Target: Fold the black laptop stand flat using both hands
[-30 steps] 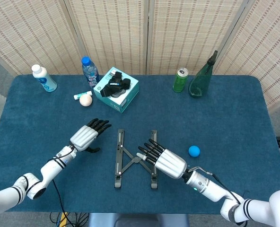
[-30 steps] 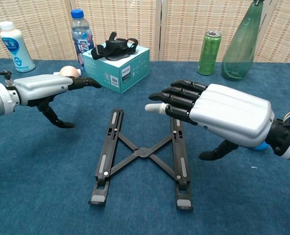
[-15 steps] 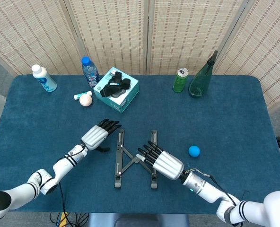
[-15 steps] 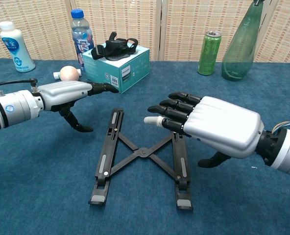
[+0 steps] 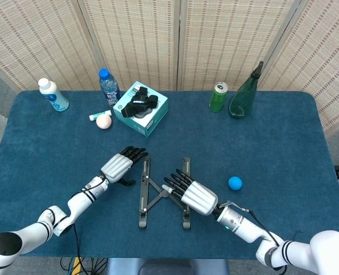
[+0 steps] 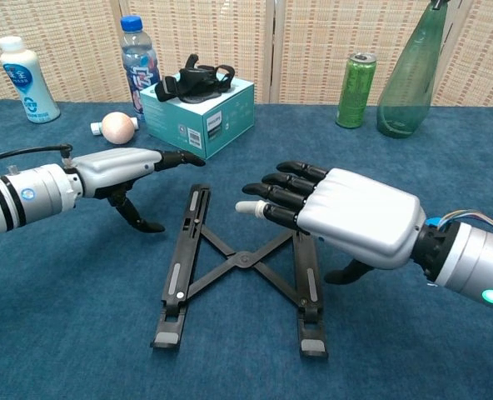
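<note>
Covering the table [image 5: 284, 149] — blue cloth; reed screens [image 5: 135, 40] behind.

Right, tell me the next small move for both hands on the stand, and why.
Probably lower both hands onto the rails. The black laptop stand lies spread in an X, untouched; the left hand hovers beside its left rail and the right hand above its right rail, both empty with fingers extended. Once they touch, they can press the rails together.

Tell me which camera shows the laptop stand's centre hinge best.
The chest view: the laptop stand is close and its crossing bars and hinge show uncovered. In the head view the stand is smaller, and the right hand hides its right rail and crowds the hinge.
</note>
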Robot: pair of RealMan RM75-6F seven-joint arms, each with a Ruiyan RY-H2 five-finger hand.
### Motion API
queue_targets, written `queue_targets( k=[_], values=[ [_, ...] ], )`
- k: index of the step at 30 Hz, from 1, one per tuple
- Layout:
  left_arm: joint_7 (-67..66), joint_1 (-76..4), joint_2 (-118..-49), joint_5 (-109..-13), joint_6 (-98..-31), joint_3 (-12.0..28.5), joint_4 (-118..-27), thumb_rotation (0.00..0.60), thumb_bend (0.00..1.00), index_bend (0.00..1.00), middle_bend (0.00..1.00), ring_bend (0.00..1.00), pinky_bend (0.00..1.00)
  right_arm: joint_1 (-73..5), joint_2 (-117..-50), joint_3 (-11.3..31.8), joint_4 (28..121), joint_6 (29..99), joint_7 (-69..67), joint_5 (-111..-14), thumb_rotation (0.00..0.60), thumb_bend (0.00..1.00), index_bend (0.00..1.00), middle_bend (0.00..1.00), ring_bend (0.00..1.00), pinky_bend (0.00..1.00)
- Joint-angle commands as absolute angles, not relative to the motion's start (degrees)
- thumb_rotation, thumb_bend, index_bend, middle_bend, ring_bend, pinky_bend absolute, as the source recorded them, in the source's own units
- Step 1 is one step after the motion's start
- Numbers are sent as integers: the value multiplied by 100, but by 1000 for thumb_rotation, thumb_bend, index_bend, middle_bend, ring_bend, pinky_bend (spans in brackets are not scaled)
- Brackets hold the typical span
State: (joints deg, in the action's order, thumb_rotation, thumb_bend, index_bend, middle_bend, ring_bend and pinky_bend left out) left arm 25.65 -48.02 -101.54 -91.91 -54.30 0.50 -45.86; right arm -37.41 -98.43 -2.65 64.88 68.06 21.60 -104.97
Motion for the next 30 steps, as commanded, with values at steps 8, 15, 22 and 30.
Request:
queue_targets(
  k=[8,15,22,30],
  values=[
    [2725,-4861,-10304,-9198,-5441,-3,-4432,600,187,0,0,0,0,-3813,-9922,-227,6392,6806,2187,-10490,600,0,0,0,0,0],
    [2815,-4868,-10390,-9165,-5417,-29,-4345,600,186,0,0,0,0,-3827,-9990,-229,6247,6785,2162,-10442,600,0,0,0,0,0],
    [2844,-4900,-10440,-9170,-5417,-49,-4283,600,187,0,0,0,0,-3879,-10133,-249,6089,6788,2125,-10471,600,0,0,0,0,0],
    [2877,-4913,-10482,-9154,-5412,-64,-4246,600,186,0,0,0,0,-3845,-10093,-303,6059,6844,2066,-10453,600,0,0,0,0,0]
  ],
)
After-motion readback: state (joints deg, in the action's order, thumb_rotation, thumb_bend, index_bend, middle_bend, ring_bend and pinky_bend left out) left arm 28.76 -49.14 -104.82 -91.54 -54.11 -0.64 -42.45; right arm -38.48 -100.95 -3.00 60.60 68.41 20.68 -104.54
